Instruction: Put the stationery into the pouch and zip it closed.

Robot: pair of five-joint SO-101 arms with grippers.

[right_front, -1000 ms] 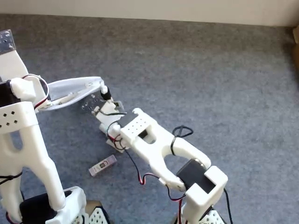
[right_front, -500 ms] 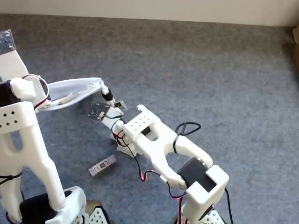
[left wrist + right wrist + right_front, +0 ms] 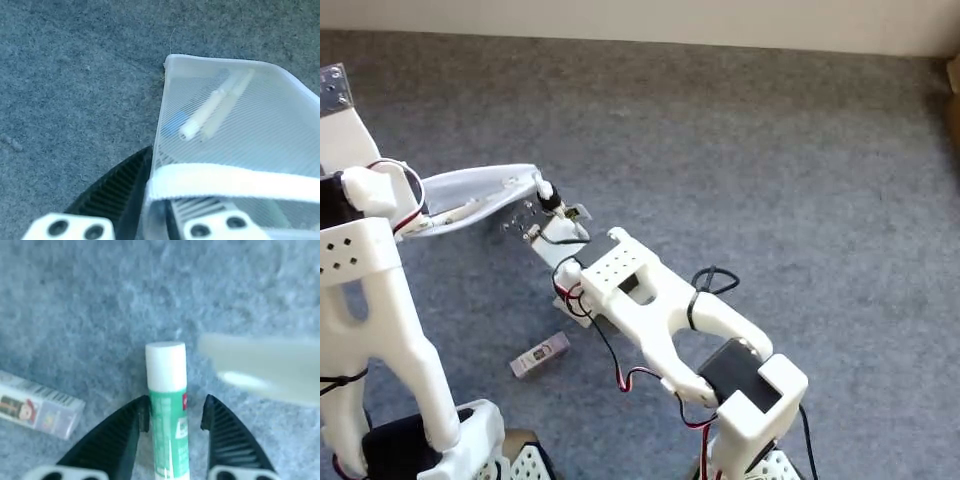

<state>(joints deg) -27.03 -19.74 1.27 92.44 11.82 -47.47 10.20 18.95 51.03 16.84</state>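
Grey carpet (image 3: 770,150) underneath. Right gripper (image 3: 174,407) is part open around a green glue stick (image 3: 166,385) just beside the pouch (image 3: 470,195). Left gripper (image 3: 155,200) clamps the pouch's edge, and its wrist view shows white pens (image 3: 210,112) inside.
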